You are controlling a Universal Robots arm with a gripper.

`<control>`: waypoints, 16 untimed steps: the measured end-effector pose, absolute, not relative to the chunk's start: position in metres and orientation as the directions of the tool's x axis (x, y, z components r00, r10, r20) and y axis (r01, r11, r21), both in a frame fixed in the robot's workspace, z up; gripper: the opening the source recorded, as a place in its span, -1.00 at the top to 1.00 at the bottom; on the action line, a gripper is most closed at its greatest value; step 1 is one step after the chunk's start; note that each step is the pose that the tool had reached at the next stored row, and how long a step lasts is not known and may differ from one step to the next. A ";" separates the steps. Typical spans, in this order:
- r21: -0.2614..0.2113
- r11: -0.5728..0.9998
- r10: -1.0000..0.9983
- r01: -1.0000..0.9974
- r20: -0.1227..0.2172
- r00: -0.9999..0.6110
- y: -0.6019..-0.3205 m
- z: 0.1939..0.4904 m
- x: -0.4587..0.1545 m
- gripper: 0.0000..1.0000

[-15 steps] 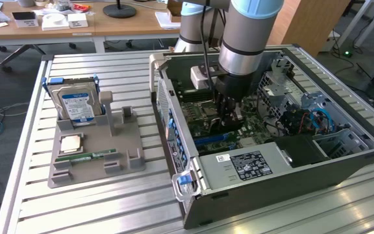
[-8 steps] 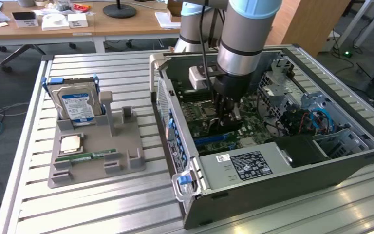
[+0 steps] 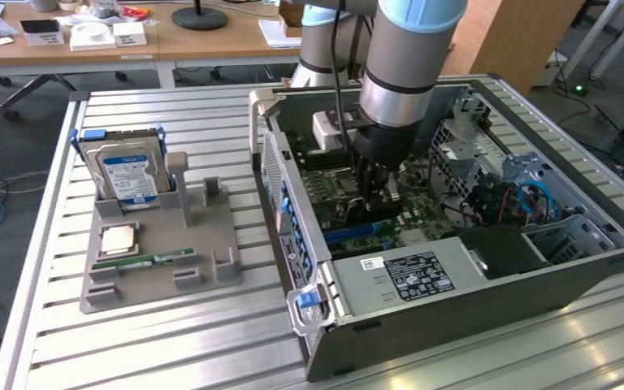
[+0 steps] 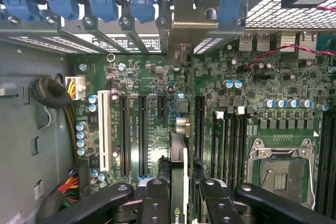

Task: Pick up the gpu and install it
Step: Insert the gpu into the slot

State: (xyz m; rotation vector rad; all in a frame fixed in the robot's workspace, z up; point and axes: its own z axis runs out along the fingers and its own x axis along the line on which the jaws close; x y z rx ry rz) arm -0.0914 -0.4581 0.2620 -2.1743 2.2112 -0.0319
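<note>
My gripper [image 4: 178, 195] is clenched on the gpu [image 4: 178, 163], held edge-on over the motherboard [image 4: 131, 77] slots inside the open computer case [image 3: 453, 317]. In the exterior view, at nine o'clock from the case, the hard drive [image 3: 127, 172] stands in its grey holder [image 3: 201, 237], with the RAM stick [image 3: 144, 262] lying flat.

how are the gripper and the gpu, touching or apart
Touching. The wrist view shows the gripper with its fingers pressed against both sides of the edge-on gpu.
</note>
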 end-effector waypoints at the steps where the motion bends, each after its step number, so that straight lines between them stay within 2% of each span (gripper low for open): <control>1: -0.043 0.017 -1.000 -0.999 -0.014 -0.016 -0.458 0.261 -0.092 0.47; 16: -0.043 0.017 -1.000 -0.999 -0.013 -0.017 -0.458 0.256 -0.092 0.47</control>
